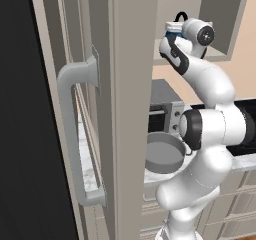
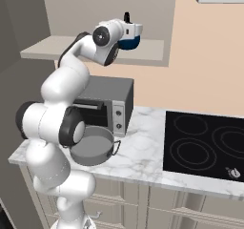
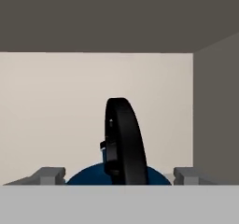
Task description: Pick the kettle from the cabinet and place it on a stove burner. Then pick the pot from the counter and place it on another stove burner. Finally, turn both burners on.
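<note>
Dark-blue kettle (image 3: 119, 176), black arched handle (image 3: 122, 141) edge-on, sits on the cabinet (image 2: 95, 46) shelf floor, far above the table (image 2: 143, 151). Tool (image 3: 119, 175) straddles it, fingers (image 3: 49, 175) apart on either side, not yet clamped. Risks: closing off-centre could pinch the handle askew or nudge the kettle deeper; lifting may catch the cabinet ceiling. Hidden: kettle base, spout and fingertip contact lie below the hand view's edge. Pot (image 2: 93, 147) waits on the table beside the stove burners (image 2: 190, 151).

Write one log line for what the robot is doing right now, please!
step: reaching for kettle | kettle: on cabinet shelf | fingers: open, either side of handle | pot: on counter | burners: bare
</note>
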